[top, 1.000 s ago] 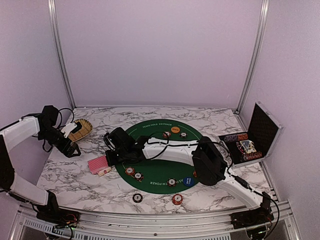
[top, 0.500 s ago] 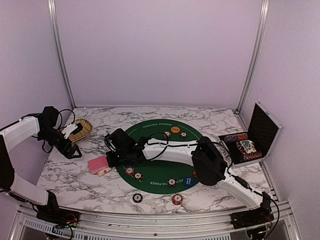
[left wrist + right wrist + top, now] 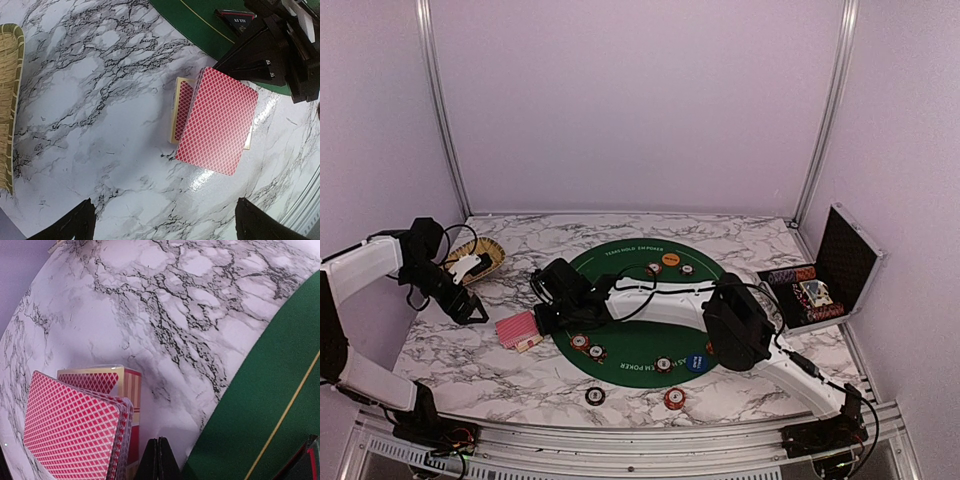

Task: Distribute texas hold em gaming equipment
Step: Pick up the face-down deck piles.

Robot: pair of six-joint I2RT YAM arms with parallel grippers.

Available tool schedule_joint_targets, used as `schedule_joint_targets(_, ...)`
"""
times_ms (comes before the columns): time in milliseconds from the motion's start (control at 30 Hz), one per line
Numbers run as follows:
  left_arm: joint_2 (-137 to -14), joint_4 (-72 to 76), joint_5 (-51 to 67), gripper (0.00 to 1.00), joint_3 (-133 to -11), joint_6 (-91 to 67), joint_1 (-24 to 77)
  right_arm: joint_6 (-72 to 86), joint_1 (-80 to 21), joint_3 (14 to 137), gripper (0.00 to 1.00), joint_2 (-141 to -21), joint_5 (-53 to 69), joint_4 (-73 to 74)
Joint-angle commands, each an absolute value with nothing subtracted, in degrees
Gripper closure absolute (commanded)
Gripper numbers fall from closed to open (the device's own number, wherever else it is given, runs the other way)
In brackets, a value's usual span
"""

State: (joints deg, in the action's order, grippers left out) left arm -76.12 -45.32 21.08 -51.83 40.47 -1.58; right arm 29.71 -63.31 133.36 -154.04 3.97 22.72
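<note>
The left gripper [image 3: 470,306] hangs over the marble table [image 3: 470,372] with its jaws wide apart and nothing between them. Its own camera shows only the two dark fingertips [image 3: 75,225] at the bottom corners, with bare marble between and ahead of them. To its left lies the basket [image 3: 480,260], whose woven rim [image 3: 10,100] runs along that side. Ahead and to the right, with open table all round on the near side, lies the deck of cards [image 3: 217,127], red backs up, covering most of a card box [image 3: 182,107].

The right gripper [image 3: 542,318] is just beyond the deck, its fingers pressed together on nothing. From its wrist the closed tips [image 3: 159,460] stand just beside the box [image 3: 115,380] and the stacked card edges [image 3: 75,430] — whether they touch cannot be told. The overhead view gives only a pink patch [image 3: 515,327] there.

To the right of that gripper the green mat [image 3: 630,340] begins, its curved edge [image 3: 260,405] close by. A small black-and-red marker [image 3: 237,17] lies on it. Only the overhead view shows the chips [image 3: 579,341] on the mat, the blue button [image 3: 695,363], two chips [image 3: 673,398] off the mat near the table's front edge, and — far right — the open case [image 3: 820,290].
</note>
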Motion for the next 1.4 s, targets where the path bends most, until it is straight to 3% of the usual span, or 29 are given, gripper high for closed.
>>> schedule_joint_targets(0, -74.9, -47.1, 21.8, 0.01, -51.1, 42.0, -1.0, 28.7, -64.5, 136.2, 1.00, -153.6, 3.6, 23.6)
schedule_joint_targets(467, -75.2, -46.8, 21.0, 0.01, -48.2, 43.6, 5.6, 28.5, -64.3, 136.2, 1.00, -152.2, 2.5, 24.5)
schedule_joint_targets(733, -76.5, -44.0, 18.1, 0.01, -47.9, 45.1, 10.3, 30.4, -62.3, 127.0, 1.00, -146.0, 2.8, 21.4)
schedule_joint_targets(933, -78.8, -44.1, 18.0, 0.01, -49.3, 48.4, 11.2, 31.3, -61.6, 118.2, 0.68, -138.7, 2.9, 17.0)
schedule_joint_targets(1233, -82.8, -44.0, 16.5, 0.01, -50.6, 52.0, 12.7, 33.2, -61.4, 111.5, 0.52, -132.3, 5.1, 13.3)
schedule_joint_targets(1367, -84.2, -44.0, 16.1, 0.01, -51.1, 52.2, 13.2, 33.9, -61.3, 108.6, 0.39, -129.6, 5.1, 11.9)
